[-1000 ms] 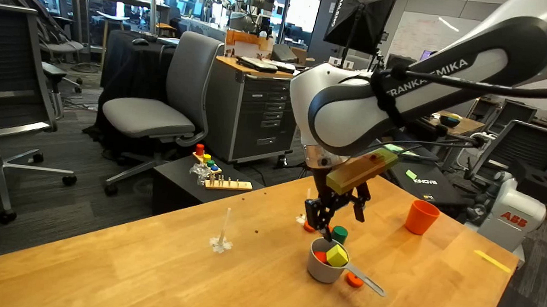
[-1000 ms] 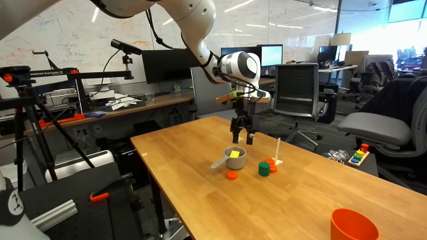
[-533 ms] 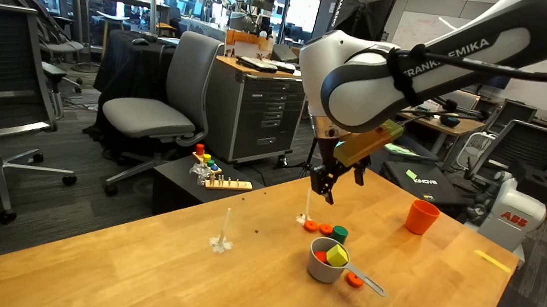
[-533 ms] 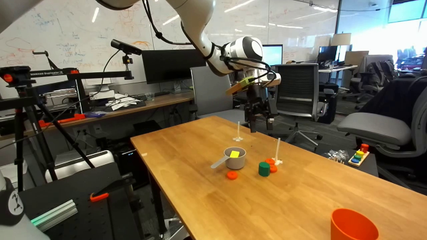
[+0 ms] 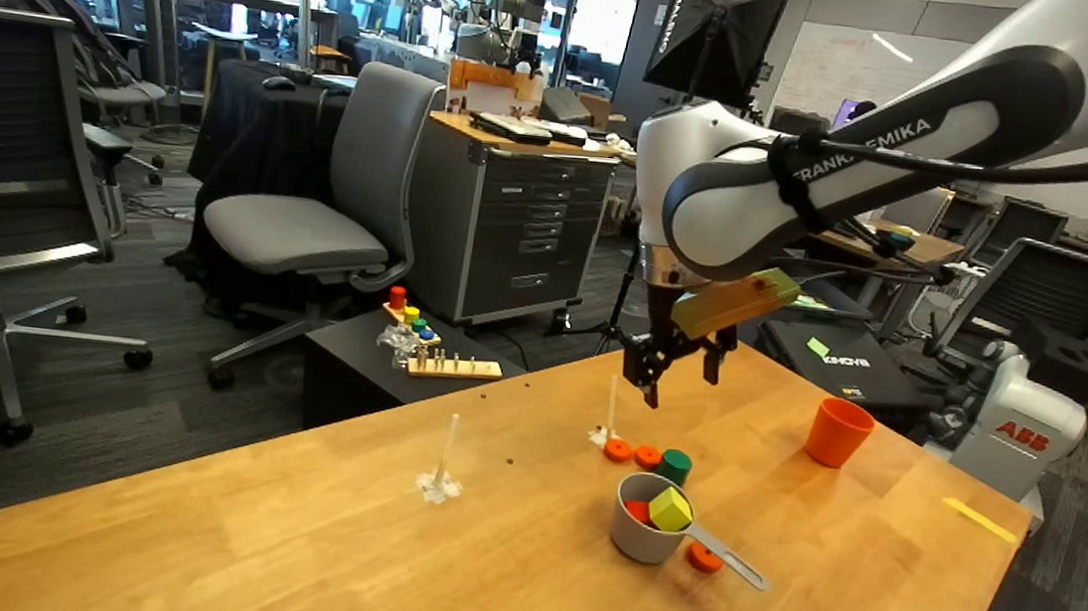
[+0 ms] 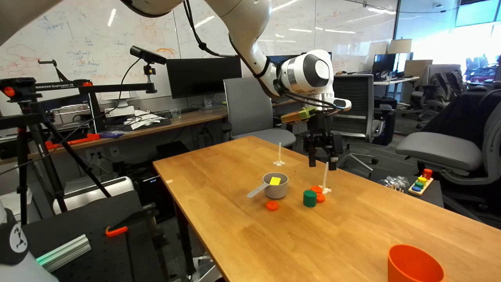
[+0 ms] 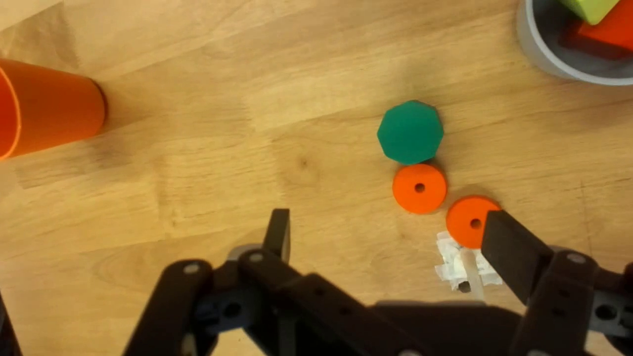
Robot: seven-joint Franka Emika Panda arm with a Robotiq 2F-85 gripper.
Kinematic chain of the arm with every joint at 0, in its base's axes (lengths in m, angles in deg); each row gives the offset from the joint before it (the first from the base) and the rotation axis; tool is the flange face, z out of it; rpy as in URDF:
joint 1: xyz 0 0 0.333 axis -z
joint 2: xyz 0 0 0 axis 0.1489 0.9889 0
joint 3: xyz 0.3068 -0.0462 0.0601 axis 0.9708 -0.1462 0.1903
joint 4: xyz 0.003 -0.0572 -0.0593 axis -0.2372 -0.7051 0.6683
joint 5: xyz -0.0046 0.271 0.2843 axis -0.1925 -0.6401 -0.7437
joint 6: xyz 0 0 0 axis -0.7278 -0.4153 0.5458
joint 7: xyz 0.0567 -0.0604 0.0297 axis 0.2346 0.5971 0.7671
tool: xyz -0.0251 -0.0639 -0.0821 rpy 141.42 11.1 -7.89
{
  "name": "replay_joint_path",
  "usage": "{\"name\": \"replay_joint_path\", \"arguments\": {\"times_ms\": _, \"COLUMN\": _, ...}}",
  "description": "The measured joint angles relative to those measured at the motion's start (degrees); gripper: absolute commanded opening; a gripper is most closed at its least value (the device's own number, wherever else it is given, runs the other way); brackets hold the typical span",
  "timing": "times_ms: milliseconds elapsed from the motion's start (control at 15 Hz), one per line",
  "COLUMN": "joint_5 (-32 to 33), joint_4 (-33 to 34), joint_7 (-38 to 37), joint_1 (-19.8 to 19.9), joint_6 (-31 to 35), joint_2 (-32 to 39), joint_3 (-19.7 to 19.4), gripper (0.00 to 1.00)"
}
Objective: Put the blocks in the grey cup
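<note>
Over the pale wooden table (image 6: 289,235): black two-fingered gripper (image 7: 388,220), spread wide, gripping nothing. Up the wrist view from there, a little toward the finger (image 7: 514,252) on that picture's right: green eight-sided block (image 7: 410,132), plastic or painted wood by the look, squat and upright on the table, outside any cup. In an exterior view, almost straight under the gripper (image 5: 681,386), with uncertain depth. Shows no marked long axis from above, so probably takes a grasp at several wrist angles.

Between gripper and block in the wrist view: two flat orange discs (image 7: 409,198) with central holes, one seemingly against the block, the other partly hidden by that finger. Just below the second disc in the picture: thin white upright stick (image 6: 325,178), taped down. Likely calls for sideways travel toward the block before any descent; otherwise risks catching the stick or a disc.

Beyond the block, up and right in the wrist view, near but apart: short grey matte cup (image 6: 276,192) with a handle, upright. Inside: yellow block (image 5: 670,509), tilted on or against a red block (image 5: 636,510). Leaves, by judgement, only green to deliver of the blocks in sight; probably the approach to it in hand.
</note>
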Motion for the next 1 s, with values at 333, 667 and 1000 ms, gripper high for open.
{"name": "replay_joint_path", "arguments": {"times_ms": 333, "joint_5": -3.51, "joint_4": -0.02, "joint_7": 2.08, "joint_1": 1.11, "joint_6": 0.72, "joint_2": 2.41, "joint_3": 1.02, "gripper": 1.00}}
{"name": "replay_joint_path", "arguments": {"times_ms": 667, "joint_5": -4.71, "joint_4": 0.06, "joint_7": 3.34, "joint_1": 1.17, "joint_6": 2.31, "joint_2": 4.11, "joint_3": 1.55, "gripper": 1.00}}
{"name": "replay_joint_path", "arguments": {"times_ms": 1000, "joint_5": -5.09, "joint_4": 0.49, "joint_7": 3.69, "joint_1": 1.54, "joint_6": 2.54, "joint_2": 5.72, "joint_3": 1.54, "gripper": 1.00}}
